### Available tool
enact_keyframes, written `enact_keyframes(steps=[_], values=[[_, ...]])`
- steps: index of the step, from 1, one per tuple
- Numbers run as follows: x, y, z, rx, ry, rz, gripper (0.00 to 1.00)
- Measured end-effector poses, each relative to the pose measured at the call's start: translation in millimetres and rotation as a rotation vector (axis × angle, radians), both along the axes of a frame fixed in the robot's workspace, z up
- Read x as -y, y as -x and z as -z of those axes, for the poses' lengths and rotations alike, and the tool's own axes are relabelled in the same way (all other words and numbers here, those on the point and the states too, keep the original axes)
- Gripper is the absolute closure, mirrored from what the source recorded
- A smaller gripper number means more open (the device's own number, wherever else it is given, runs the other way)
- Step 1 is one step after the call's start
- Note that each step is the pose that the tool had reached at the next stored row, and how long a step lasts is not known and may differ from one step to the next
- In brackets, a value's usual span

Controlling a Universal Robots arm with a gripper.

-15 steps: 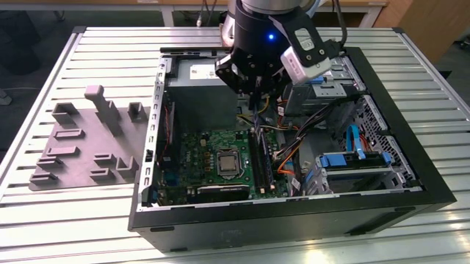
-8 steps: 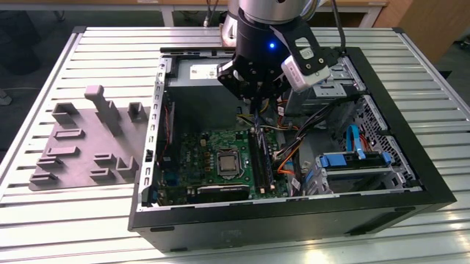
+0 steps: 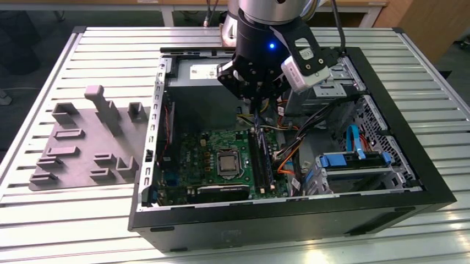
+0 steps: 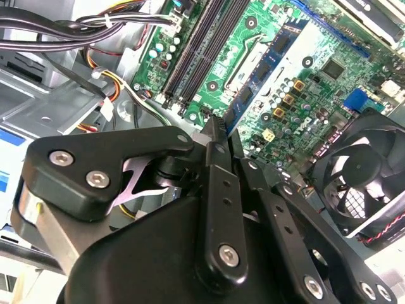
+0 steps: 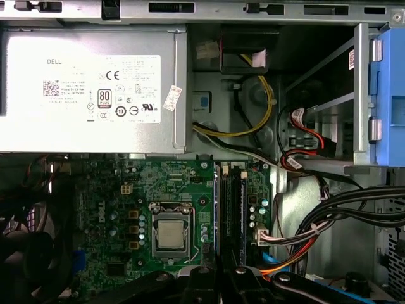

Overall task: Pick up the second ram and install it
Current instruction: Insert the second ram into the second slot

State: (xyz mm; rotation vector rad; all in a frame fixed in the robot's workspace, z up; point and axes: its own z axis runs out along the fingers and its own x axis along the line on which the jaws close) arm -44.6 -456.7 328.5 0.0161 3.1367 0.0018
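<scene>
Slatted table (image 3: 66,231) is bearing the open case (image 3: 294,220), and the ram (image 4: 214,124) is being seen as a blue stick with dark chips, pinched in the gripper (image 3: 257,94), above the black slots (image 4: 202,44) of the motherboard (image 4: 278,82). The fingers (image 4: 218,183) are being held nearly together on that stick. The ram is being judged light, stiff and thin, yet fragile: it is best gripped by its flat faces near the middle, clear of the contact edge, and kept square to a slot. Beside the case, a grey tray (image 3: 81,148) is lying on the table
</scene>
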Motion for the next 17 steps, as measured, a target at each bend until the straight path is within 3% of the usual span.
enact_keyframes(steps=[9, 12, 17], values=[[0.0, -0.1, 0.0, -0.0001, -0.0006, 0.0, 0.86], [0.0, -1.1, 3.2, -0.0071, -0.0005, 0.0, 0.86], [0.0, -1.8, 12.3, -0.0102, -0.0008, 0.0, 0.86]])
